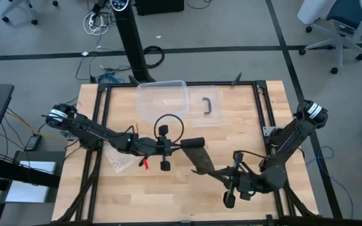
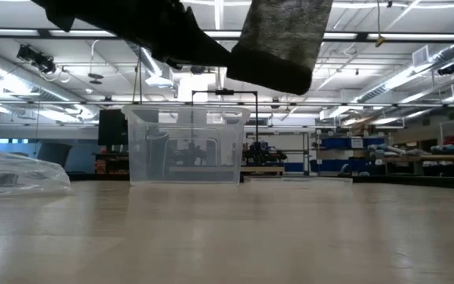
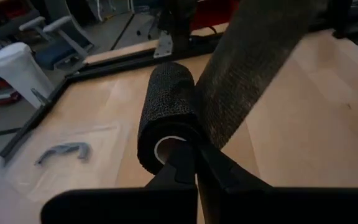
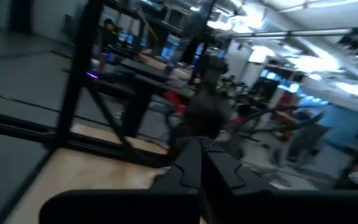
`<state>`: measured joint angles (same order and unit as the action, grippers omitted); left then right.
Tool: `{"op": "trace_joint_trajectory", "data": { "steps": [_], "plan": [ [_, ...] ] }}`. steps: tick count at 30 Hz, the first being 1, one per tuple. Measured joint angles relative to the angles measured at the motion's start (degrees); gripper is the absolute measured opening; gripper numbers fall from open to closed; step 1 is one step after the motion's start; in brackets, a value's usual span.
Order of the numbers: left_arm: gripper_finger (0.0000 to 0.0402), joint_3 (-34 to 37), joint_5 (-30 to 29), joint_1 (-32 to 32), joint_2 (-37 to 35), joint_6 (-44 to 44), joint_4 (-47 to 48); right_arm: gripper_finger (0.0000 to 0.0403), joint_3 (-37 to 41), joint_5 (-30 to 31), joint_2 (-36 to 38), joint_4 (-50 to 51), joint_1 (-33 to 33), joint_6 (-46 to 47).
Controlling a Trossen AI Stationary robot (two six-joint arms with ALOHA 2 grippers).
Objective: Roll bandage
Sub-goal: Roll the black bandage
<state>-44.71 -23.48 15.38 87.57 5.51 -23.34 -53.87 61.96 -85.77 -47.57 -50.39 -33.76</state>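
Bandage (image 1: 197, 154) hangs in the air between our two arms: a matte black strip, partly wound into a small roll at one end and stretched flat toward the other. Our left gripper (image 1: 180, 145) sits near the middle of the tabletop (image 1: 244, 135), its fingers (image 3: 182, 165) pinched fully together on the roll's end (in the left wrist view we see them clamped at the pale core of the cylinder, with the loose strip running up and away beside it). Our right gripper (image 1: 226, 177) is lower down on the right side of the tabletop, its fingers (image 4: 194, 165) also closed tight, gripping the far end of the strip. In the low view the bandage hangs high above the wood, clear of the surface. Behind our grippers stands a clear plastic box (image 1: 162, 100), and just beside it its lid with a dark handle (image 1: 209, 105) lies flat. A crinkly clear plastic bag (image 1: 121, 158) rests under our left arm, with a small red item (image 1: 145, 164) next to it
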Motion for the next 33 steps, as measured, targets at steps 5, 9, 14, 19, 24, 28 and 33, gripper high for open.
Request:
{"op": "trace_joint_trajectory", "data": {
  "steps": [5,9,14,19,24,28,33],
  "plan": [
    [0.0,0.0,3.84,1.59,3.5,-0.82,-5.09,0.0,-2.15,6.52,1.16,-0.2,2.21,-9.49],
    [0.0,0.0,6.47,3.75,5.08,-1.39,-8.05,0.0,-2.55,8.6,3.45,-0.18,4.68,-15.3],
    [0.0,-0.25,8.19,6.84,5.44,-1.41,-10.91,0.0,-2.57,9.88,6.65,1.14,8.15,-20.42],
    [0.0,-2.43,10.16,9.12,5.44,-0.39,-10.79,0.0,-2.57,9.79,9.47,5.99,12.54,-20.37],
    [0.0,-5.27,10.72,10.59,5.43,1.3,-7.62,0.0,-2.57,9.54,10.05,10.05,16.88,-19.87],
    [0.0,-7.0,10.92,11.4,5.42,2.49,-5.59,0.0,-2.57,7.34,10.05,16.38,19.64,-15.47],
    [0.0,-8.63,11.42,12.13,5.44,3.73,-4.47,0.0,-2.57,5.62,10.05,29.21,21.69,-4.86]
  ]
}}
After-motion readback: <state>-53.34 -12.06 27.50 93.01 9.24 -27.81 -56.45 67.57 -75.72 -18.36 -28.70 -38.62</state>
